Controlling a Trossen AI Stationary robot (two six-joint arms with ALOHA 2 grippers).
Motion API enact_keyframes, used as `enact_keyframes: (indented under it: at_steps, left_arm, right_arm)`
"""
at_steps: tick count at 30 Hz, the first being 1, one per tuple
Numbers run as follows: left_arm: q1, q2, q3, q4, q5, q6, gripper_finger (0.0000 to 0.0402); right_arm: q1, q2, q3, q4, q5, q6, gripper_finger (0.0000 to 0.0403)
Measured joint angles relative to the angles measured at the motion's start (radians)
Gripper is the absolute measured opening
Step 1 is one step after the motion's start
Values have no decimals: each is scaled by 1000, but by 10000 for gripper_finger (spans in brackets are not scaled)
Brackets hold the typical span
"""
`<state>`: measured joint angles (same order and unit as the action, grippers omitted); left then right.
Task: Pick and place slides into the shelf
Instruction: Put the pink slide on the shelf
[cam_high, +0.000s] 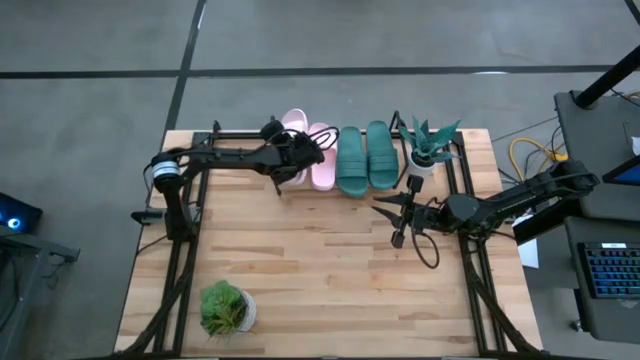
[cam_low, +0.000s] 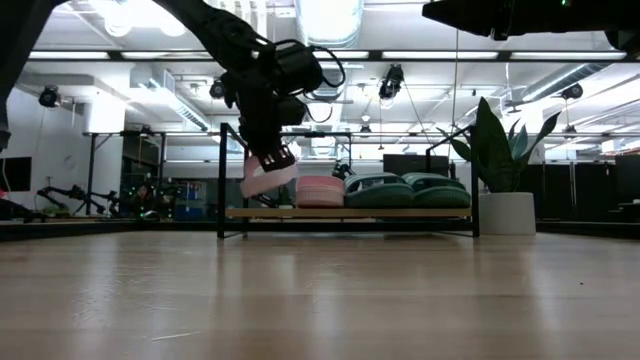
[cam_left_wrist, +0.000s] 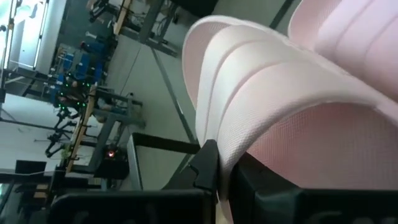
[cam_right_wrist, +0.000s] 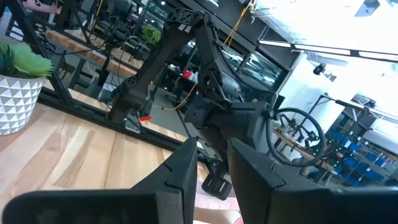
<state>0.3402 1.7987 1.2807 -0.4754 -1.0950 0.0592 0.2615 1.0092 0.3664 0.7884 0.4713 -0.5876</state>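
My left gripper (cam_high: 300, 152) is shut on a light pink slide (cam_high: 293, 124) over the left end of the shelf (cam_low: 350, 212) at the table's far edge. In the low view the slide (cam_low: 268, 176) hangs tilted below the gripper (cam_low: 268, 140), just above the board. A second pink slide (cam_high: 322, 156) and two dark teal slides (cam_high: 351, 160) (cam_high: 380, 154) lie side by side on the shelf board. My right gripper (cam_high: 398, 218) is open and empty above the table, near of the shelf's right end. My left gripper pinches the pink slide's strap edge between its two fingers (cam_left_wrist: 207, 163). It comes from above and from the table's left. The slide hangs tilted below the fingers, clear of the shelf board. The wide strap (cam_left_wrist: 249, 56) shows just beyond the fingers.
A potted plant in a white pot (cam_high: 430, 145) stands at the shelf's right end. A small green plant in a patterned pot (cam_high: 226, 308) stands near the table's front left. Black arm-mount frames run along both table sides. Bare wood lies mid-table (cam_high: 310, 260).
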Motion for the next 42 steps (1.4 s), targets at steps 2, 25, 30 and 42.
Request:
enact_keyframes:
  at_steps: [2,25,30,42]
  left_arm:
    - [11,10,11,-12,-3,0,0]
    - [76,67,48,-72,144,0,0]
    - [82,96,72,-104,181,0,0]
    - [84,100,136,-210,258,-28,0]
  right_arm:
    - [0,0,0,0,0,0,82]
    - [0,0,0,0,0,0,82]
    - [0,0,0,0,0,0,82]
    - [0,0,0,0,0,0,82]
